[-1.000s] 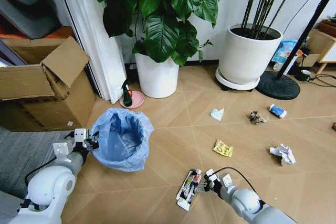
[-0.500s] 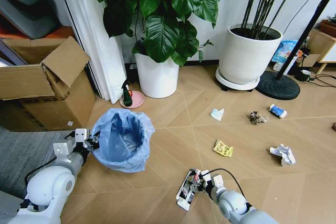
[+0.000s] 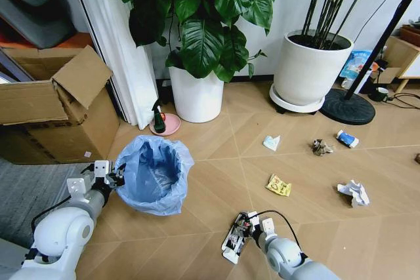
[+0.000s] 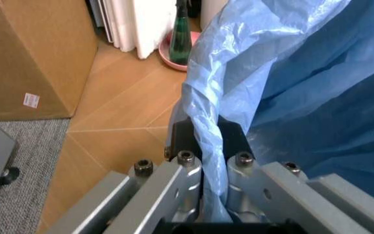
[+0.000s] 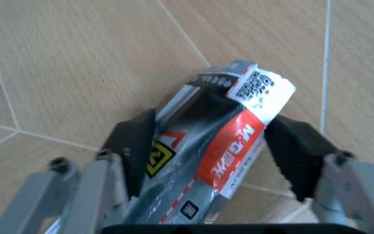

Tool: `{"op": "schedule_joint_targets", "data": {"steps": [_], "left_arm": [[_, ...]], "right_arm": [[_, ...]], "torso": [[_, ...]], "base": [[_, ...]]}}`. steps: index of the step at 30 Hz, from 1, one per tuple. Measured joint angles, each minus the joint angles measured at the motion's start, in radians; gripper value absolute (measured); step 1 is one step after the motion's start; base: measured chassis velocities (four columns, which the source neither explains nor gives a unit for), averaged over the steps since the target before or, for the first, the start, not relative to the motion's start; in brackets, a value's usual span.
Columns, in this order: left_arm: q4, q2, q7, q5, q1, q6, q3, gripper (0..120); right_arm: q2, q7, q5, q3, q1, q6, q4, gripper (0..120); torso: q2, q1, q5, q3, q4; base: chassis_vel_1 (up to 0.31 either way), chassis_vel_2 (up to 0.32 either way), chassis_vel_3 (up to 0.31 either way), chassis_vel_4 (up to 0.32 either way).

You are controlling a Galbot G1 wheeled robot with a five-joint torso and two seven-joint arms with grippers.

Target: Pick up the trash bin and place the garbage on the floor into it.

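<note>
Right gripper (image 5: 210,161) low over the floor (image 3: 216,181), jaws spread and straddling the black, white and red packet (image 5: 206,146). Packet lies flat, long axis running straight out between the jaws, pads either side, one seemingly touching, not yet clamped. Left gripper (image 4: 206,146) pinched closed on the bin (image 3: 154,175) liner rim, bin left of the packet.

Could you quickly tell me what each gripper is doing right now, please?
Left gripper: shut on the trash bin rim and liner.
Right gripper: open, jaws either side of the black, white and red packet on the floor.
</note>
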Motion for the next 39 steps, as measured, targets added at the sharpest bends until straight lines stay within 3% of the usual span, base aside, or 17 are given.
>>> {"op": "schedule_joint_targets", "data": {"steps": [5, 8, 17, 25, 39], "left_arm": [[0.001, 0.001, 0.001, -0.001, -0.001, 0.000, -0.001, 0], [0.004, 0.002, 0.003, -0.001, -0.003, -0.001, -0.001, 0], [0.004, 0.002, 0.004, -0.001, -0.006, -0.002, 0.001, 0], [0.002, 0.004, 0.002, -0.002, -0.002, 0.002, 0.004, 0], [0.004, 0.012, -0.002, -0.002, 0.003, 0.008, 0.018, 0]], "right_arm": [[0.003, 0.001, -0.003, 0.001, -0.001, 0.002, -0.002, 43], [0.009, 0.001, -0.014, 0.011, -0.006, 0.008, -0.007, 26], [0.011, 0.001, -0.022, 0.049, -0.014, 0.021, -0.006, 0], [-0.013, 0.002, -0.023, 0.100, -0.003, 0.043, 0.057, 0], [-0.137, -0.005, 0.062, 0.122, 0.153, 0.076, 0.342, 0]], "torso": [[0.000, 0.000, -0.0002, 0.000, 0.0000], [0.000, 0.000, -0.0001, 0.000, 0.0000], [0.000, 0.000, -0.0001, 0.000, 0.0000], [0.000, 0.000, 0.0003, 0.000, -0.0001], [0.000, 0.000, -0.0001, 0.000, -0.0001]], "base": [[0.000, 0.000, 0.000, 0.000], [0.000, 0.000, 0.000, 0.000], [0.000, 0.000, 0.000, 0.000], [0.000, 0.000, 0.000, 0.000], [0.000, 0.000, 0.000, 0.000]]}}
